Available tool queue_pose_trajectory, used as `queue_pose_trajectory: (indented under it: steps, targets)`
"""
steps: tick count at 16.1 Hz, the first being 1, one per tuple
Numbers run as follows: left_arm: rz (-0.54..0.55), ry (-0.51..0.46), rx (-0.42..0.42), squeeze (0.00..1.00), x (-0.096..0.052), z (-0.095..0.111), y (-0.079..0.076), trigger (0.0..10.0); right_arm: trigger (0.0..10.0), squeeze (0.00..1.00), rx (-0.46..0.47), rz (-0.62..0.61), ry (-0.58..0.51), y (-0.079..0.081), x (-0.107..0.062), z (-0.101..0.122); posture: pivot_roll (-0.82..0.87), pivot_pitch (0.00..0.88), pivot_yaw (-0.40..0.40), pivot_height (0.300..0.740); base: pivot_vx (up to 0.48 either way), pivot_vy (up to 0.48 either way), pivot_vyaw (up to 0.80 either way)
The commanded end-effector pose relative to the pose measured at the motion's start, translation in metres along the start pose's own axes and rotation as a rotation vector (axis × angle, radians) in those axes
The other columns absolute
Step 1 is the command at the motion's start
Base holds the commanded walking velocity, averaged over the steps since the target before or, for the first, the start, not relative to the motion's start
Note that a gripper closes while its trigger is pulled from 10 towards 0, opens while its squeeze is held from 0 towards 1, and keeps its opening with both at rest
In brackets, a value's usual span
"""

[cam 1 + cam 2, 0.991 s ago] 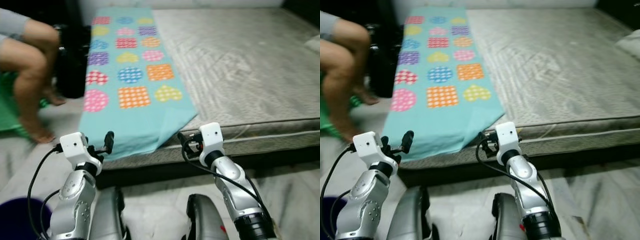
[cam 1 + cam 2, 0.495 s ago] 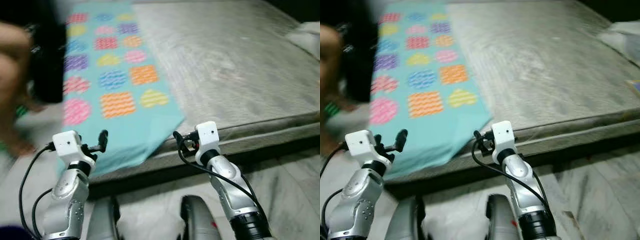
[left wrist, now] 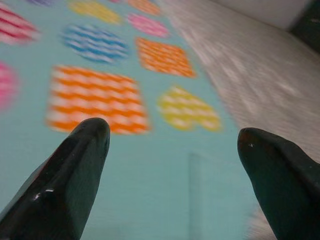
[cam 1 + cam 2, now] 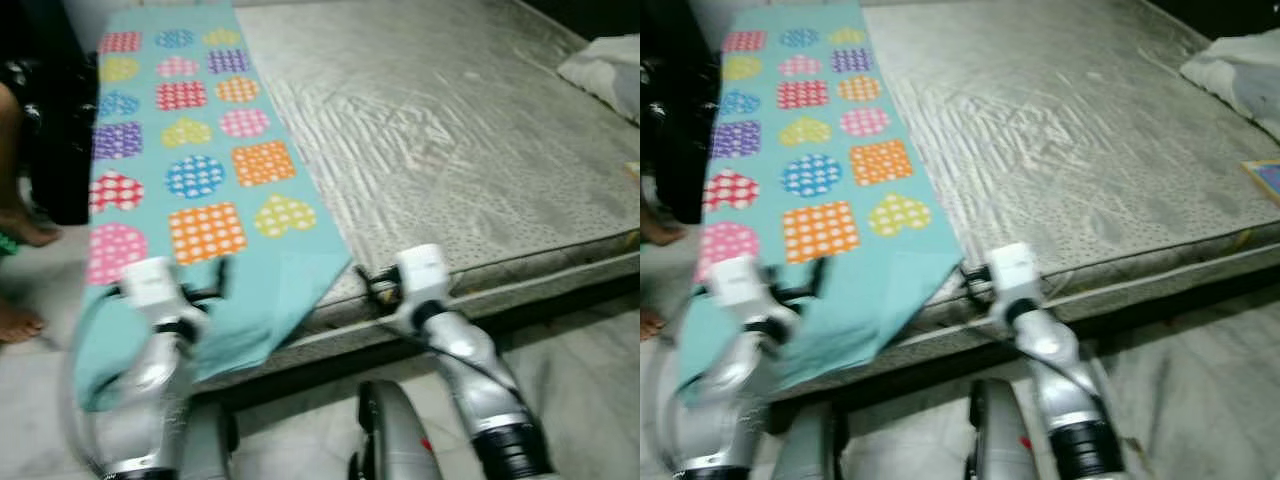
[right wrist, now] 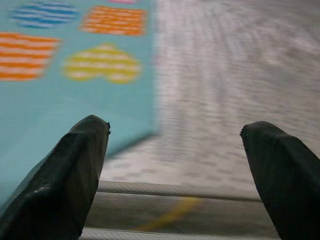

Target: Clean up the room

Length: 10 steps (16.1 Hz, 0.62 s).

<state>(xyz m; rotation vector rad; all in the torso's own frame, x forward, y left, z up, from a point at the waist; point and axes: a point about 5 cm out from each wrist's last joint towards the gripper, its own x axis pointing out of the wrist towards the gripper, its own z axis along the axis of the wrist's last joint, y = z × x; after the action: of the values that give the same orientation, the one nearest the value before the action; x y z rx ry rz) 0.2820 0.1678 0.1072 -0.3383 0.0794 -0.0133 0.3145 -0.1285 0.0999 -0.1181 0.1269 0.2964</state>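
We are standing at the near edge of a bare grey mattress (image 4: 470, 130), both arms raised just short of its piped border, with pale floor (image 4: 590, 370) lying open to our right. A teal cloth (image 4: 190, 190) printed with dotted circles, squares and hearts is lying along the mattress's left side, its long axis running away from us toward the far wall; its near end is drooping over the mattress edge, one corner folded back on itself. Our left gripper (image 3: 172, 165) is hovering over that near end, fingers spread wide apart and holding nothing. Our right gripper (image 5: 175, 165) is facing the border where teal meets grey, its fingers equally wide apart and empty (the mattress piping is showing just beyond them). Both arms are blurring in the head views, so their outlines are hard to read. At the left, a person's bare feet (image 4: 15, 320) are resting on the floor beside a dark object (image 4: 55, 140), cut off by the frame. A crumpled white bundle (image 4: 1240, 75) is sitting at the mattress's far right, with a small flat item (image 4: 1265, 178) nearer us, too cropped to identify.
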Motion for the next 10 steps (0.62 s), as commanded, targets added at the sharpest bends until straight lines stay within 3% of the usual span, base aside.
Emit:
queue_pose_trajectory:
  steps: [1, 10]
  targets:
    - [0.053, 0.03, 0.002, 0.0, -0.0035, -0.0033, 0.013, 10.0, 10.0, 0.0, 0.017, 0.025, 0.001, 0.008, 0.001, -0.0008, -0.08, 0.114, -0.035, 0.57, 0.0, 0.0, 0.0]
    - [0.04, 0.025, -0.007, 0.0, -0.0028, -0.0015, 0.0104, 10.0, 10.0, 0.0, 0.016, 0.022, 0.003, 0.0075, 0.002, -0.0003, -0.09, 0.122, -0.035, 0.57, 0.0, 0.454, 0.0]
